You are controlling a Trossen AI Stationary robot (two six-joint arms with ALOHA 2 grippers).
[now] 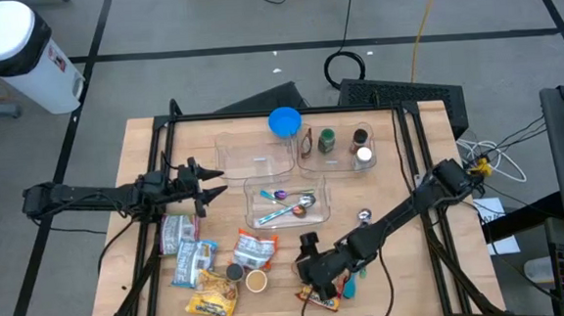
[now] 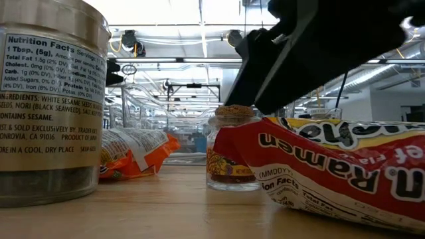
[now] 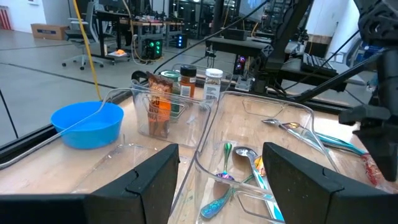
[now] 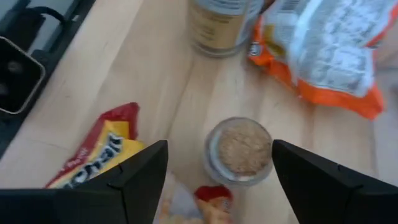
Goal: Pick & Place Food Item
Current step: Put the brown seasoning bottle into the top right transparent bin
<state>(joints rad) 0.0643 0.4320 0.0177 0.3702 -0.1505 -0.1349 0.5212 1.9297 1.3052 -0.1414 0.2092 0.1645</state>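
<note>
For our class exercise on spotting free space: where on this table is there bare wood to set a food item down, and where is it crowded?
Bare wood lies between the blue bowl and the table left rail, and right of the utensil tray toward the right rail. The front is crowded: snack packets, small jar, ramen packet under the right pincer.

The ramen packet point(image 2: 345, 176) is cut off at the low view's edge.

The ramen pack point(image 1: 315, 295) is lying flat on the surface near its front edge, right of centre, its red-and-yellow wrapper showing white "Ramen" lettering point(image 2: 345, 176). The jar point(image 1: 256, 281) of tan seasoning is standing upright and corked just beside it point(image 4: 239, 148), toward the left, its label red and yellow.
</note>
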